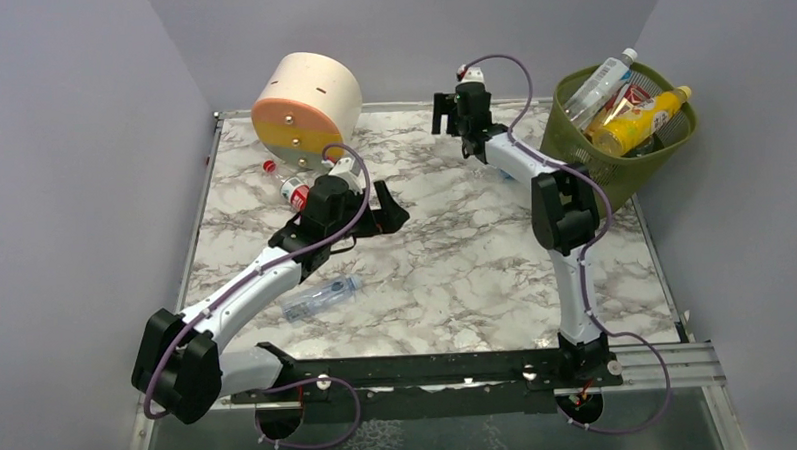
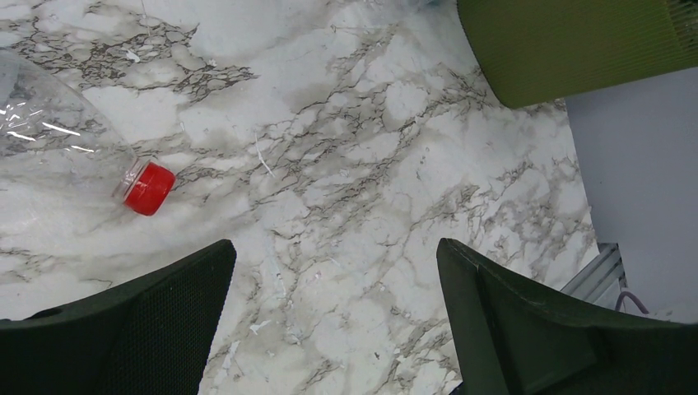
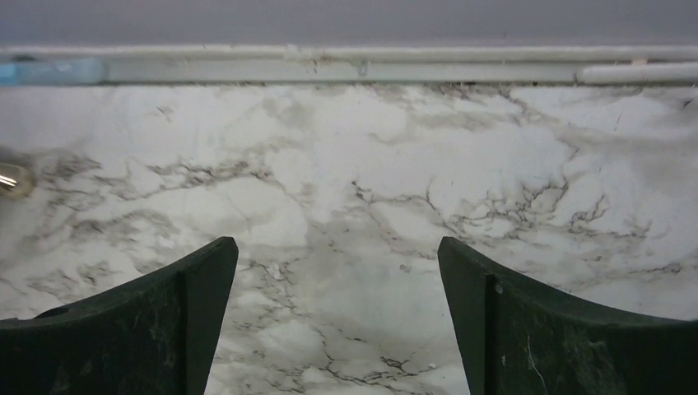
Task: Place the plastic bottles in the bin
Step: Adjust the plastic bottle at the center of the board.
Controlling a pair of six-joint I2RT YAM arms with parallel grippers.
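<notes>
Looking down, you have a white, grey-veined marble-pattern counter (image 1: 456, 273) boxed in by plain lavender-grey walls (image 1: 72, 146) on the left, far and right sides. The olive-green bin (image 1: 628, 172) leans in the far right corner. Its mesh-perforated plastic side faces you, and a clear bottle (image 1: 598, 86) and an orange bottle (image 1: 636, 125) poke above its rim; whatever lies deeper inside is hard to make out. A smooth round drawer box (image 1: 305, 98) in cream, orange and yellow sits tipped up at the far left. Just beside it, a red-labelled bottle (image 1: 294, 193) lies partly hidden behind your left arm, and a clear, blue-capped bottle (image 1: 320, 298) lies on its side near that arm's forearm. Your left gripper (image 2: 335, 251) hangs over bare counter with its dark fingers spread wide and nothing between them. In its wrist view a crinkled clear bottle with a red cap (image 2: 149, 188) is cut off at the left edge. Your right gripper (image 3: 337, 247) is near the far edge, equally wide and empty, facing the pale rail (image 3: 346, 64) under the wall.
</notes>
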